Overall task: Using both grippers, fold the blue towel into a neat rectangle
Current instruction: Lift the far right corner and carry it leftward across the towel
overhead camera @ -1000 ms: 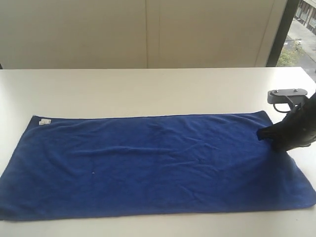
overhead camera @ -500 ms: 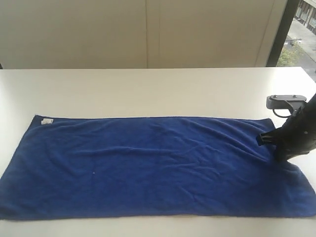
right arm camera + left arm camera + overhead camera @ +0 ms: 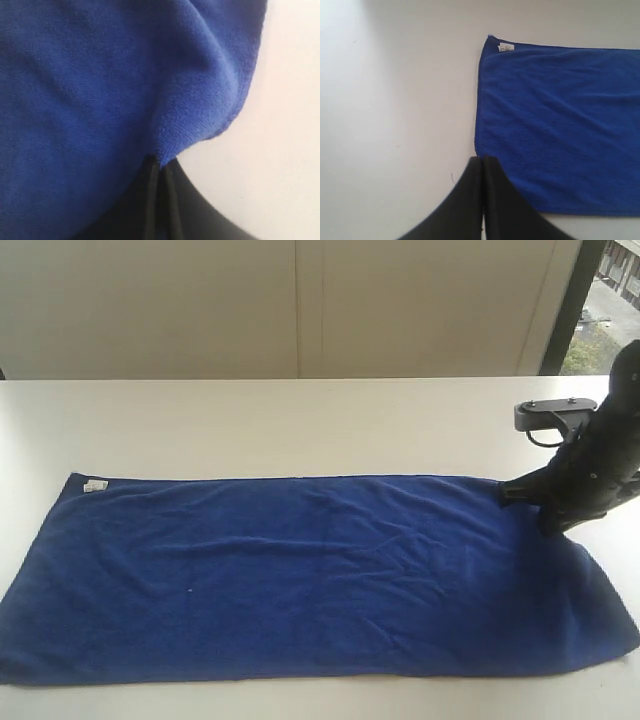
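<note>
Okay, closest first: left gripper (image 3: 483, 159), fingers pressed flat together, nothing between them; in its wrist view it hangs over the short edge of the blue towel (image 3: 560, 135) at the tag end, and it touches neither the cloth nor the table (image 3: 395, 100); it doesn't show in the exterior view.

Right gripper (image 3: 159, 162): fingers closed tight on a pinch of the towel right at its hem; cloth bunches up out of the tips, bare table just beside it.

Exterior view: towel lies spread long-ways across the near half of the table, near long edge close to the table's front edge, mostly flat with soft wrinkles; white tag (image 3: 93, 486) at the far left corner; right gripper (image 3: 548, 528) has the right short edge, some way in from the far right corner, and the cloth rises in a small peak to it.

Counts: one towel; one tag; two grippers, only one of them in the exterior view; one table.

Versus a second ago: the right gripper's fingers have come together on the cloth; the gripper now sits higher and a bit further left; the far right corner has been drawn in toward the middle with it and no longer lies flat; the right short edge slants more; the tag end hasn't shifted.

Beyond the towel: bare table, then a pale wall (image 3: 300, 300), then a strip of window (image 3: 610, 300) at far right.
</note>
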Robot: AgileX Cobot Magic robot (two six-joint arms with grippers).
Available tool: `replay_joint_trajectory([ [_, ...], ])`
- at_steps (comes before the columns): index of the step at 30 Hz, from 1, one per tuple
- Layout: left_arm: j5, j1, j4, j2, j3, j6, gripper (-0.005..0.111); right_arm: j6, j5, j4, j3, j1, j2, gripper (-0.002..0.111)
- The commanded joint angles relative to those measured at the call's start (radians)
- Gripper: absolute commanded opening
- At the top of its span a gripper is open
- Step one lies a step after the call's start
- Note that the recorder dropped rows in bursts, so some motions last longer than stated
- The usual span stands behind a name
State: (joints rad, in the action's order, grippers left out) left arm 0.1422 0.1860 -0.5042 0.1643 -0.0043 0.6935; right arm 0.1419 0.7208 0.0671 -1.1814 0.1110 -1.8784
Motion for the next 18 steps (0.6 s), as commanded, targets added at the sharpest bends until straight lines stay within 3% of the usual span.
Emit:
replay_joint_trajectory([
  [1, -0.007, 0.005, -0.007, 0.004, 0.004, 0.007, 0.000, -0.022, 0.039, -0.015, -0.045, -0.044, 0.011, 0.000],
  [18, -0.007, 0.005, -0.007, 0.004, 0.004, 0.007, 0.000, -0.105, 0.069, -0.015, -0.154, -0.247, 0.011, 0.000],
])
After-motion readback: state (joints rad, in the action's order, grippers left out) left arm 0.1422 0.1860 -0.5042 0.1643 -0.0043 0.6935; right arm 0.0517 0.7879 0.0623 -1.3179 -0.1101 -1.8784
